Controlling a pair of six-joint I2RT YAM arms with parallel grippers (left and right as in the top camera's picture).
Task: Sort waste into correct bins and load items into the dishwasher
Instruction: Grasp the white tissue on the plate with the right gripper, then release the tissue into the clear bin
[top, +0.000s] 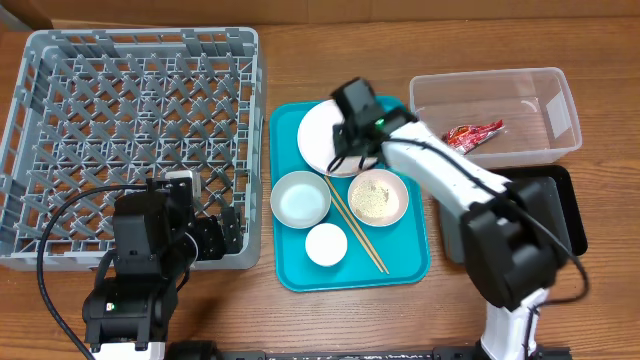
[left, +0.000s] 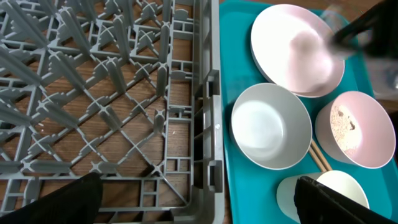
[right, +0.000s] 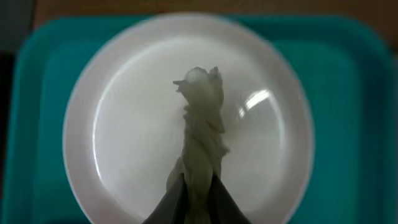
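In your right wrist view all is soft: the right gripper (right: 198, 186) pinches a pale twisted wad (right: 202, 124) too blurred to identify, and its fingers run off the bottom edge. Beneath the hand, the large plate (right: 124, 137) is cut at the bottom and the teal tray (right: 37, 56) at both sides. From overhead, that hand covers the part of the plate under it. Your left gripper (left: 196, 190) shows only two dark finger stubs, cut by the bottom edge; its right finger hides part of the small cup (left: 292, 193), the chopsticks (left: 318, 158) show only a short stretch, and ahead of it the right arm (left: 367, 25) is a dark smear
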